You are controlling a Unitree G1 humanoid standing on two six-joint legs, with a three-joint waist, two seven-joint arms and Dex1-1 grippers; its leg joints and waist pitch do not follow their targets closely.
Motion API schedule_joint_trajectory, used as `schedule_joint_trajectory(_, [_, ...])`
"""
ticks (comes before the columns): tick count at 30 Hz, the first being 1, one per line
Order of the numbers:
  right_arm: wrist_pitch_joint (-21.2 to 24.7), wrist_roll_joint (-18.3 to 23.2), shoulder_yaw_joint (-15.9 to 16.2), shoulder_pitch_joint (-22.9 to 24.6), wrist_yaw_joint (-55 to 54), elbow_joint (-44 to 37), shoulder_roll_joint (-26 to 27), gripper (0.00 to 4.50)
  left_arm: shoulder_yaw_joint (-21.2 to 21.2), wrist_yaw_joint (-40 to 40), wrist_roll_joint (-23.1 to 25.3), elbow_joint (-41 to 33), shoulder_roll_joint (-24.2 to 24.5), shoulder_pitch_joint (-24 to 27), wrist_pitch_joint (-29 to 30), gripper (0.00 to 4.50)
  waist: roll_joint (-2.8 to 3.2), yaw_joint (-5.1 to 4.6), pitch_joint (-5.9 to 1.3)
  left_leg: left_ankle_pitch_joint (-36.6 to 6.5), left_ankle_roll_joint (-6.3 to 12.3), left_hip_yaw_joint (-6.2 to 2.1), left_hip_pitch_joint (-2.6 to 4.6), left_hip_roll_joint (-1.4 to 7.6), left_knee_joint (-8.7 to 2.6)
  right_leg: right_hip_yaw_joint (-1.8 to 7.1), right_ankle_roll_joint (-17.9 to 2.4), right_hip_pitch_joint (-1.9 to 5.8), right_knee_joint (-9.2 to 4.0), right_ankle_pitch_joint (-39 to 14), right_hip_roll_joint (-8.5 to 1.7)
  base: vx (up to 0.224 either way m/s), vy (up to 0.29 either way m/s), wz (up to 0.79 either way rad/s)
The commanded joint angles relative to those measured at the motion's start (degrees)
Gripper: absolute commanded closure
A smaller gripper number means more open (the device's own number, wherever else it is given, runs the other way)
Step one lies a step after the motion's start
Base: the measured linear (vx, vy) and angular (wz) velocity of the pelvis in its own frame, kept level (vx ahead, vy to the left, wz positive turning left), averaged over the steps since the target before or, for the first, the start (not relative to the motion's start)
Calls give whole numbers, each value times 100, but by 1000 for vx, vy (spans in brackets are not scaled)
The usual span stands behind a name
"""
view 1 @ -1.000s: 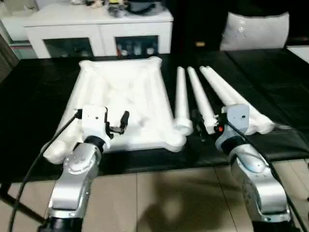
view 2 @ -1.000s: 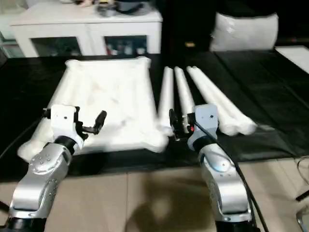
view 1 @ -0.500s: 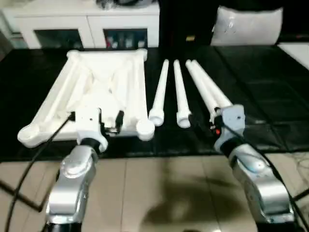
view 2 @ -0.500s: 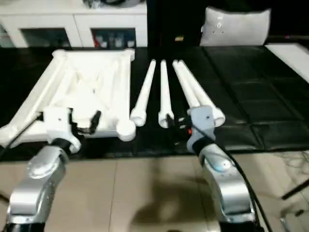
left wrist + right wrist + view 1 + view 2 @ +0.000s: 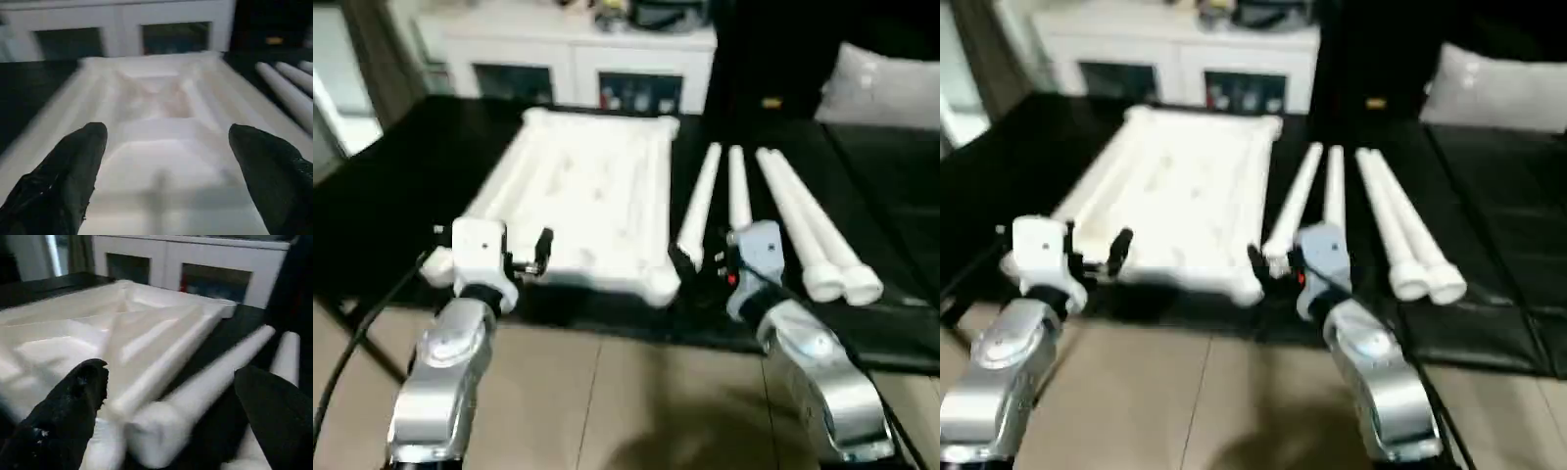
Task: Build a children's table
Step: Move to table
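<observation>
A white cabinet with dark glass doors is standing behind the upturned tabletop, which is lying ribbed side up on a black mat. 4 legs are lying side by side just right of the tabletop. The left gripper and right gripper are hovering, fingers spread wide and holding nothing, at the tabletop's near edge. No writing is legible.

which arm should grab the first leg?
Right. The right gripper is open beside the nearest leg; the left gripper, also open, faces the tabletop.
</observation>
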Motion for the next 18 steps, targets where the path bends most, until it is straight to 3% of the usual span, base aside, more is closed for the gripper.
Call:
schedule_joint_trajectory(1, [-26,0,-41,-33,-37,-65,54,0,2,-100,14,-56,148,-37,31,2,-172,255,-329,544,249,-234,-1009,75,479,995,-1344,947,-826,-1796,-910,267,-37,3])
schedule_joint_trajectory(2, [-26,0,-41,-33,-37,-65,54,0,2,-100,14,-56,148,-37,31,2,-194,254,-338,780,159,-245,-1128,87,525,915,-1456,986,-801,-1190,-850,267,-37,3])
schedule_joint_trajectory(3, [-30,0,-41,-20,-46,-73,49,0,-21,-126,11,-59,160,-34,40,2,-136,282,-308,1038,76,-260,-1171,121,503,816,-1596,934,-816,-686,-836,242,-25,-4])
schedule_joint_trajectory(4, [-30,0,-41,-20,-46,-73,49,0,-21,-126,11,-59,160,-34,40,2,-33,343,-296,1614,-29,-243,-1184,216,286,500,-1751,778,-901,-377,-706,235,14,-7])
schedule_joint_trajectory(5, [-35,-16,-51,4,-64,-92,35,0,-70,-187,19,-35,172,-39,42,2,130,373,-255,2059,122,-228,-1225,385,-210,146,-1637,715,-957,-619,-485,235,14,-7])
schedule_joint_trajectory(6, [-38,-28,-55,5,-69,-93,25,0,-99,-210,35,-18,184,-42,31,2,311,381,-305,2094,160,-241,-1087,497,-525,-26,-1419,697,-930,-860,-323,250,69,2])
schedule_joint_trajectory(7, [-32,-68,-73,-9,-96,-94,-10,0,-164,-270,59,35,201,-51,-7,2,613,-47,-342,552,1078,-1090,-347,1273,-1088,-356,-399,46,211,-1127,255,240,92,0])
schedule_joint_trajectory(8, [-24,-79,-86,-19,-110,-95,-19,0,-170,-291,40,52,193,-54,-20,2,656,-28,-473,777,1491,-1212,-29,1388,-918,-285,-164,-200,432,-1097,180,240,92,0])
schedule_joint_trajectory(9, [-16,-81,-96,-25,-119,-96,-21,0,-170,-300,31,58,186,-56,-20,2,559,-2,-541,1667,1781,-1213,29,1382,-720,-217,2,-381,499,-782,103,237,72,8])
schedule_joint_trajectory(10, [22,-81,-169,-72,-149,-111,-46,0,-154,-352,-54,90,137,-65,22,2,583,29,-501,3968,1939,-1130,-71,1328,-605,-145,427,-491,570,-167,-9,216,67,14])
schedule_joint_trajectory(11, [58,-94,-215,-100,-151,-122,-66,0,-149,-377,-104,109,117,-67,18,2,459,141,-554,6721,1591,-927,-172,1198,-483,-46,836,-509,411,895,-88,216,67,14])
schedule_joint_trajectory(12, [58,-94,-215,-100,-151,-122,-66,0,-149,-377,-104,109,117,-67,18,2,407,172,-541,7672,1314,-804,-245,1095,-440,31,900,-457,246,1407,-111,24,83,3])
schedule_joint_trajectory(13, [101,-104,-264,-134,-157,-127,-89,0,-138,-405,-152,136,104,-67,7,2,83,296,-567,6694,587,-465,-434,561,-292,328,436,-461,-487,3036,-368,-130,52,16])
schedule_joint_trajectory(14, [215,-84,-326,-200,-138,-129,-132,0,-96,-470,-283,172,68,-65,12,2,-87,303,-520,5329,490,-352,-733,284,-170,455,127,-311,-370,3893,-521,-130,52,16])
schedule_joint_trajectory(15, [215,-84,-326,-200,-138,-129,-132,0,-96,-470,-283,172,68,-65,12,2,-73,339,-538,3912,388,-287,-997,216,-233,506,-76,-34,-274,4733,-680,-58,-25,10])
schedule_joint_trajectory(16, [323,-100,-340,-238,-145,-128,-170,0,-81,-513,-344,190,56,-62,19,2,-76,410,-532,2051,136,-284,-988,404,-480,377,-217,40,-384,4969,-815,-16,-61,5])
schedule_joint_trajectory(17, [466,-68,-358,-293,-132,-127,-188,0,-65,-596,-422,210,62,-63,17,2,-58,403,-495,1168,-77,-244,-900,464,-575,273,-392,34,-458,3782,-627,-16,-61,5])
schedule_joint_trajectory(18, [534,-50,-364,-319,-130,-127,-196,0,-58,-639,-454,219,68,-64,13,2,31,392,-460,915,-153,-292,-885,534,-660,227,-585,56,-441,2996,-581,-57,-46,7])
